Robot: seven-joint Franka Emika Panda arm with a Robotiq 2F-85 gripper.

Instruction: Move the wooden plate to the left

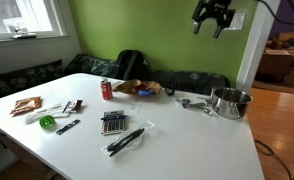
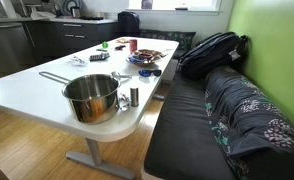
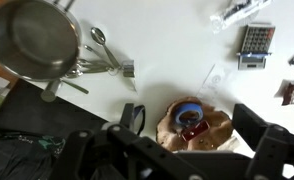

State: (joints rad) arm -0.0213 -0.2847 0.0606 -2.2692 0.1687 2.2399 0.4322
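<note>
The wooden plate (image 3: 218, 124) is a reddish-brown dish with a wavy rim, lying on the white table. A blue tape roll (image 3: 190, 110) and a small red item (image 3: 194, 130) lie in it. It also shows in both exterior views (image 1: 134, 88) (image 2: 146, 58). In the wrist view my gripper (image 3: 192, 140) is open and empty, with a finger on each side of the plate. In an exterior view the gripper (image 1: 215, 17) hangs high above the table, well clear of the plate. It is out of view in the other exterior view.
A steel pot (image 1: 229, 102) (image 2: 91, 97) (image 3: 32, 38) with a handle stands near the table end, with spoons (image 3: 102, 55) and a small shaker (image 2: 134, 96) beside it. A red can (image 1: 106, 90), a calculator (image 1: 113, 122) (image 3: 255, 40) and a black backpack (image 1: 133, 63) (image 2: 212, 52) are nearby.
</note>
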